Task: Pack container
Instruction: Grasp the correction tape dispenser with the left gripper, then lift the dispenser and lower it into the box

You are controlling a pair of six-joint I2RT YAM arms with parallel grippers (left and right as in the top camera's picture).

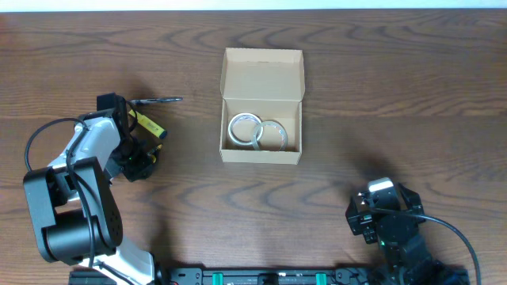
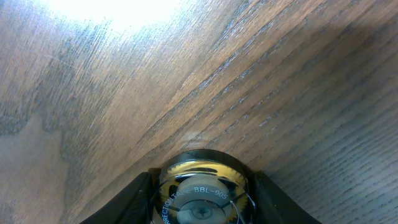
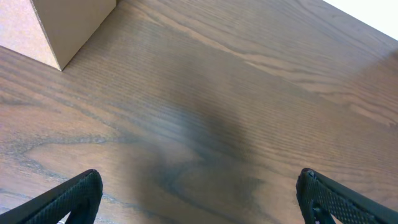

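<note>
Cut off at the bottom of the left wrist view: lower part of the roll (image 2: 202,194) between the left claw's (image 2: 202,180) fingers (image 2: 138,200), its print only partly legible. Only a corner of the box (image 3: 62,22) caught in the right wrist view — rest out of picture. Right claw (image 3: 199,180) clipped low too. From overhead, two rings (image 1: 259,133) in the box too small to identify.

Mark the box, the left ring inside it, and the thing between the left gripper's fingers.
box (image 1: 261,75), overhead, inner face of the open lid
ring (image 1: 232,131), overhead, left side of its band
yellow roll (image 2: 202,186), left wrist, its labelled face
</note>
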